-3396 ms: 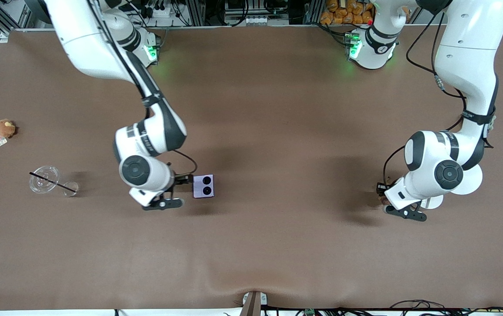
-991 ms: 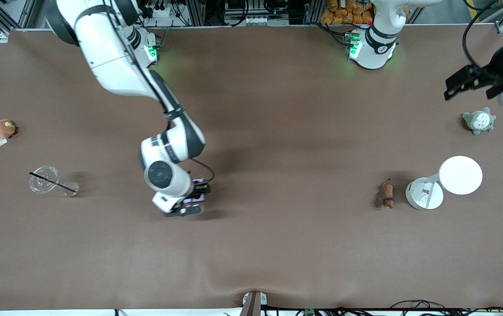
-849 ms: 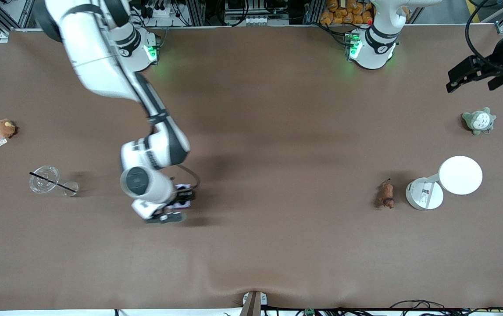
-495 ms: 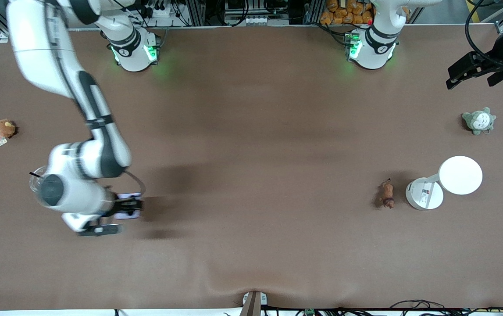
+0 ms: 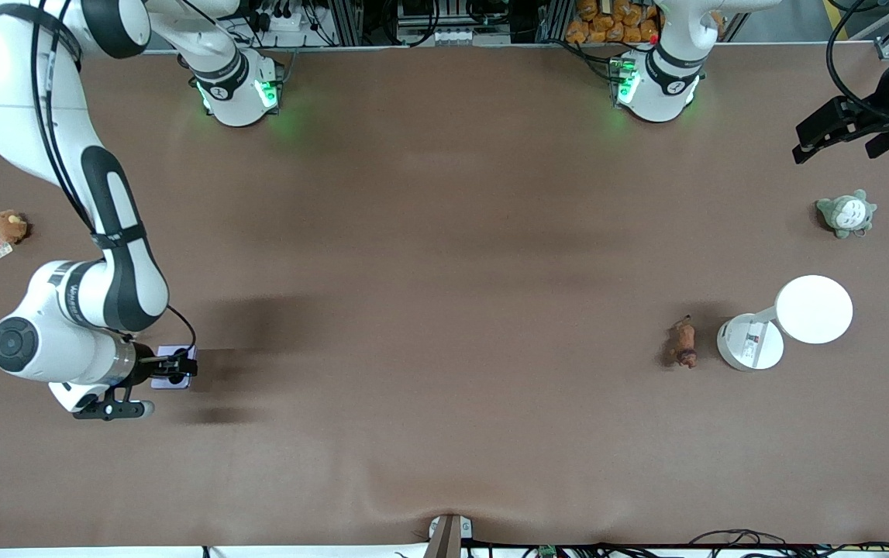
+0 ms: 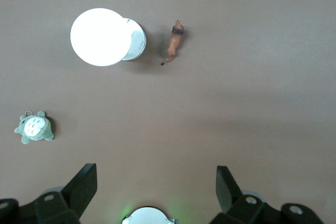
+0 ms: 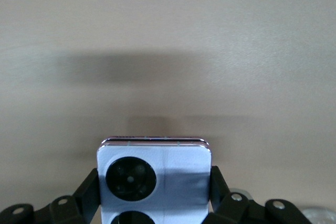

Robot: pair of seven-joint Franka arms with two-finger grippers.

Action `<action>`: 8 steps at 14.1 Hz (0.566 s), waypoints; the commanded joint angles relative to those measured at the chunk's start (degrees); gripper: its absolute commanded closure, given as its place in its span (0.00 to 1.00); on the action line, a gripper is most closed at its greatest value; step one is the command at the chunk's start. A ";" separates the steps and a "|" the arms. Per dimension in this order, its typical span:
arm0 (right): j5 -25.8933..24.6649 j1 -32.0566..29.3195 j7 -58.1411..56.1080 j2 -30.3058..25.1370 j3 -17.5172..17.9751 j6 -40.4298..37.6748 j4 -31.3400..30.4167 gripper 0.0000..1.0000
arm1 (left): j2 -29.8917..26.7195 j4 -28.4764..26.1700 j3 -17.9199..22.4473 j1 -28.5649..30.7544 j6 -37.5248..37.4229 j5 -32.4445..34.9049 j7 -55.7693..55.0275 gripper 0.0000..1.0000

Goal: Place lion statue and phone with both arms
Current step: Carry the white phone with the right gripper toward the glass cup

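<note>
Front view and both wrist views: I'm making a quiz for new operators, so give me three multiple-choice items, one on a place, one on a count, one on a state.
1. Where is the lion statue?
A. beside the white lamp
B. in the left tool
C. beside the brown plush

2. How many plush toys lie on the table?
A. one
B. two
C. three

3. What is the right tool doing?
A. hanging open
B. gripping the phone
C. gripping a cup

Key: 1 A, it lies on the table next to the lamp base. 2 B, a brown plush and a grey-green plush. 3 B, fingers clamp the phone's edges; the left tool is open.
</note>
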 commanded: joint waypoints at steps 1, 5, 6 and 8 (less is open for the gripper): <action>-0.52 -1.95 -0.53 0.50 0.66 0.59 -0.04 0.84 | 0.95 1.33 0.02 0.36 -0.17 0.07 -0.13 0.00; -0.43 -3.00 -0.36 1.99 0.58 -0.03 -1.00 0.80 | 0.95 1.42 0.02 2.29 -0.52 0.07 -0.21 0.00; -0.43 -3.44 -0.44 2.00 0.57 -0.03 -1.70 0.79 | 0.95 1.42 0.02 2.47 -0.52 0.16 -0.21 0.00; -0.43 -3.70 -0.36 2.08 0.57 0.06 -3.28 0.79 | 0.68 1.16 0.02 2.82 -1.13 0.16 0.83 0.00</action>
